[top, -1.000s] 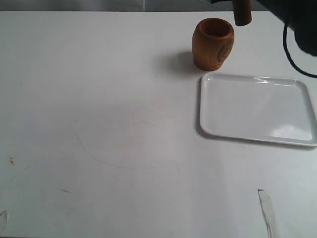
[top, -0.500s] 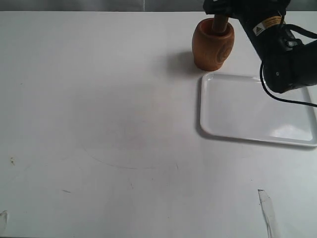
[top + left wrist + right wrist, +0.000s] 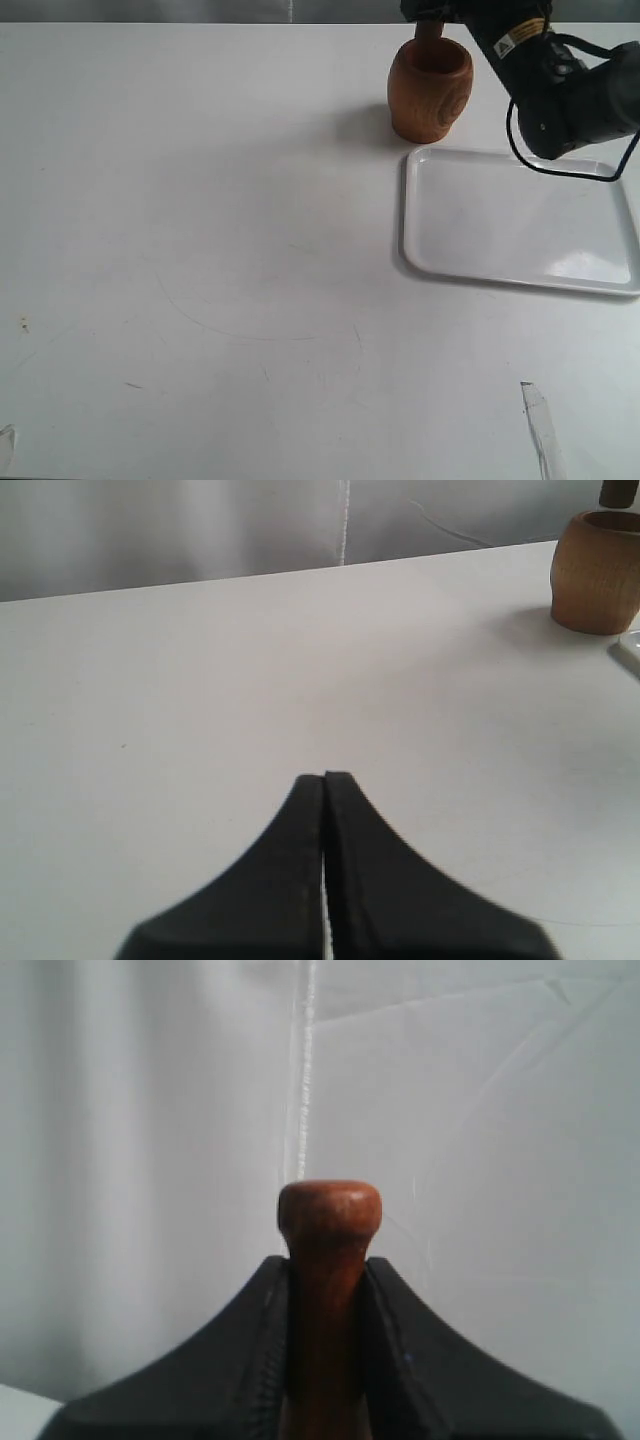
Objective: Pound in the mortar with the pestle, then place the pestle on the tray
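I see the white table [image 3: 200, 200] filling my view, with the mortar [image 3: 430, 90] standing upright at its far edge. The white tray [image 3: 520, 215] lies flat just in front of the mortar, its near corner almost touching the base. The black right arm [image 3: 560, 90] reaches over the mortar from the tray's side. The pestle [image 3: 430, 30] hangs upright right over the mortar's mouth; I cannot tell if it dips inside. My right gripper [image 3: 325, 1270] has both fingers clamped on the pestle's neck, just under its knob. My left gripper [image 3: 324, 780] hovers well away from the mortar, fingers pressed together, holding nothing.
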### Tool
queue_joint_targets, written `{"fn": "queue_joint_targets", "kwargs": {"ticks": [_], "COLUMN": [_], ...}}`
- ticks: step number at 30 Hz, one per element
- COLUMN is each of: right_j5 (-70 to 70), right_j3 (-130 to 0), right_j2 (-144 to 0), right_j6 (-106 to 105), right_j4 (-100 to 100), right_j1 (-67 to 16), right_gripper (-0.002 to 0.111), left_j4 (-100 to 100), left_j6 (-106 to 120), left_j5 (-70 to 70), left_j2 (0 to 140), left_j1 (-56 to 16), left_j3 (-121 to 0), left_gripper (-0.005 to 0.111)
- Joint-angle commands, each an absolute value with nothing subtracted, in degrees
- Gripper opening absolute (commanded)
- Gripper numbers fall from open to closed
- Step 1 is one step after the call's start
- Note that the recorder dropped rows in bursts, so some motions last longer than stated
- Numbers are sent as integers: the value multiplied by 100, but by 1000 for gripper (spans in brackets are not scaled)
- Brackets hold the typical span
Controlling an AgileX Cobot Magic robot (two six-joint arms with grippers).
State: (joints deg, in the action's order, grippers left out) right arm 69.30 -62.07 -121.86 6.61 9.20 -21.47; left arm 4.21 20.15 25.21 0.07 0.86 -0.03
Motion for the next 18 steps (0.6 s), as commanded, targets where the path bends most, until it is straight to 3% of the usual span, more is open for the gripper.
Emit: {"fn": "queue_joint_targets", "kwargs": {"ticks": [1,10,18], "right_j5": [6996,6974,6956], "right_j3": [-6243,-6243,-6243], "right_j2": [-12589,-12901,-11897], "right_j6": [628,593,560], "right_j4": [942,1004,1004], "right_j1": [-2118,-2118,-2118], "right_gripper": [0,0,0], "left_j4": [379,379,379], "left_j6": [1968,1968,1968], "left_j5": [2503,2503,2503], "left_j2": [0,0,0], "left_j1": [42,42,42], "left_j3": [0,0,0], "left_gripper": [0,0,0]}}
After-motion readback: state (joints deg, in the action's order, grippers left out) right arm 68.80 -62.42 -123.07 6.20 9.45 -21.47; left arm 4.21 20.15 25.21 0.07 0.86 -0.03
